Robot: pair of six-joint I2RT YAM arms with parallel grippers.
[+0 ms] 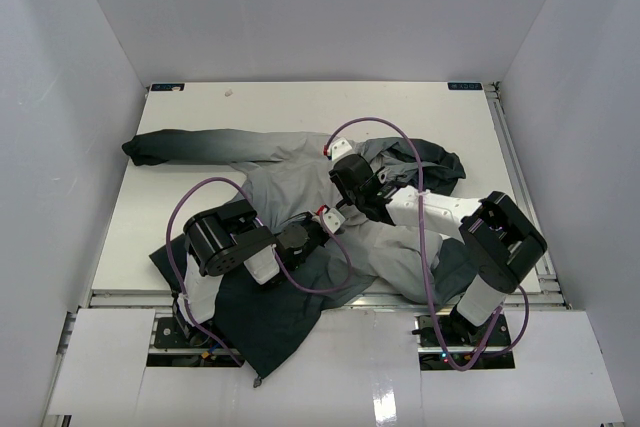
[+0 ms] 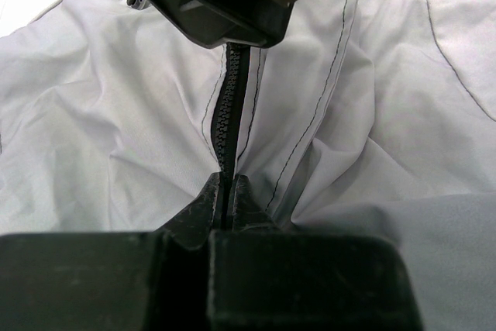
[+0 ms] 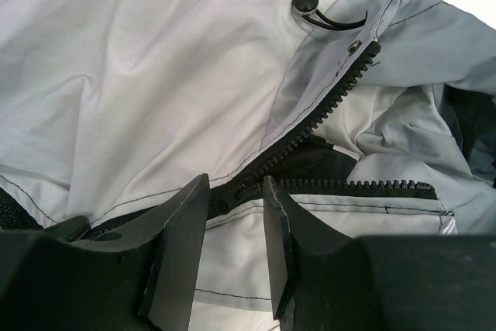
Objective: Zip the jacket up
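White walls (image 1: pixel 300 7) enclose a pale table (image 1: pixel 300 107); the jacket (image 1: pixel 290 182) lies across it front-up, with one sleeve (image 1: pixel 190 145) stretched to the far left, the dark hem (image 1: pixel 270 332) spilling over the near edge and the hood (image 1: pixel 430 157) bunched at the right. The left gripper (image 2: pixel 229 195) is clenched on the jacket along the closed teeth (image 2: pixel 231 106), pinning the lower front. Further up, the right gripper (image 3: pixel 235 191) has its jaws standing apart, one on each side of the slider (image 3: pixel 226 201), and does not appear to clamp it. Beyond the slider the two tooth rows (image 3: pixel 325 106) part towards the collar, near a round toggle (image 3: pixel 306 4). The step in hand appears to be the closing run, perhaps two-thirds complete. The next move would call for the right jaws to close on the slider or its pull, which is not clearly visible, then draw it along the upper row while the left hand keeps the seam taut, lest the fabric bunch and the slider jam
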